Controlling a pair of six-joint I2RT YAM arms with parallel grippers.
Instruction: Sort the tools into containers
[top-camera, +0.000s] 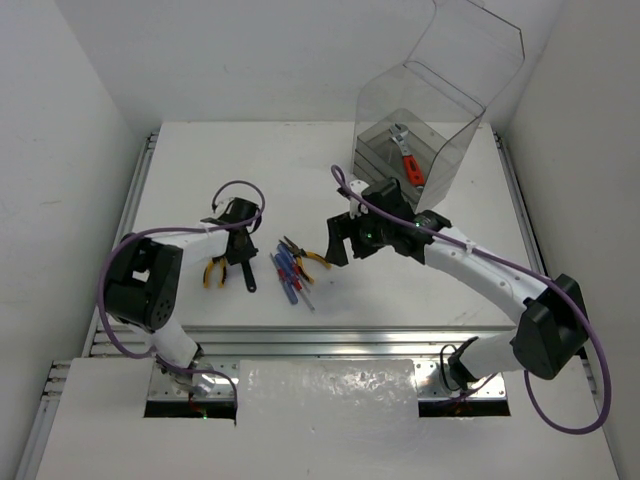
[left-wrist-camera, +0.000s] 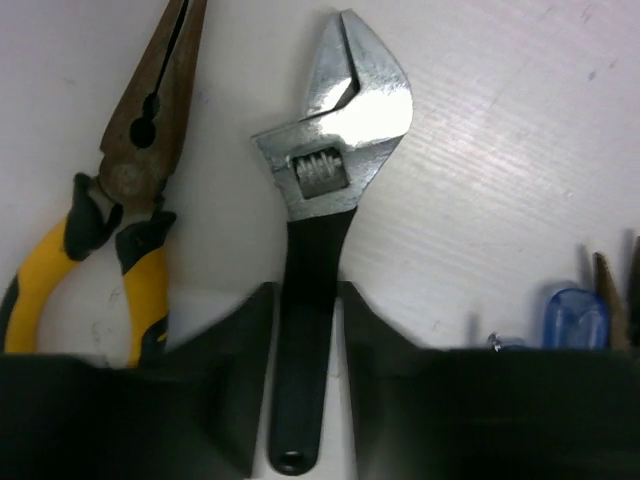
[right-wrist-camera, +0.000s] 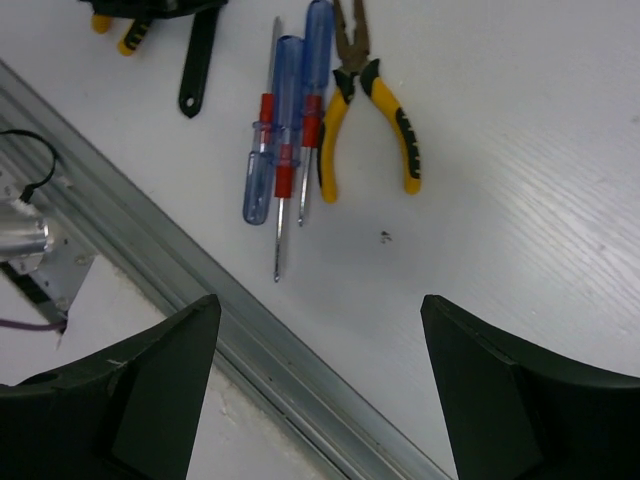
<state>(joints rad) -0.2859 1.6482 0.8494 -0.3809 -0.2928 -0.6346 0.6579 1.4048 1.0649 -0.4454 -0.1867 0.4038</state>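
Observation:
A black-handled silver adjustable wrench (left-wrist-camera: 335, 130) lies flat on the white table. My left gripper (left-wrist-camera: 305, 290) is closed on its handle; it also shows in the top view (top-camera: 241, 255). Yellow-handled pliers (left-wrist-camera: 120, 200) lie just left of the wrench. Blue- and red-handled screwdrivers (right-wrist-camera: 285, 130) and a second pair of yellow-handled pliers (right-wrist-camera: 365, 110) lie side by side. My right gripper (right-wrist-camera: 320, 330) is wide open and empty, hovering right of them (top-camera: 338, 243). A red-handled wrench (top-camera: 408, 160) lies in the grey trays (top-camera: 372, 152) inside the transparent box (top-camera: 440, 95).
The box's curved cover (top-camera: 480, 40) stands open at the back right. An aluminium rail (right-wrist-camera: 200, 290) runs along the table's front edge, just below my right gripper. White walls close in the table on the left, right and back.

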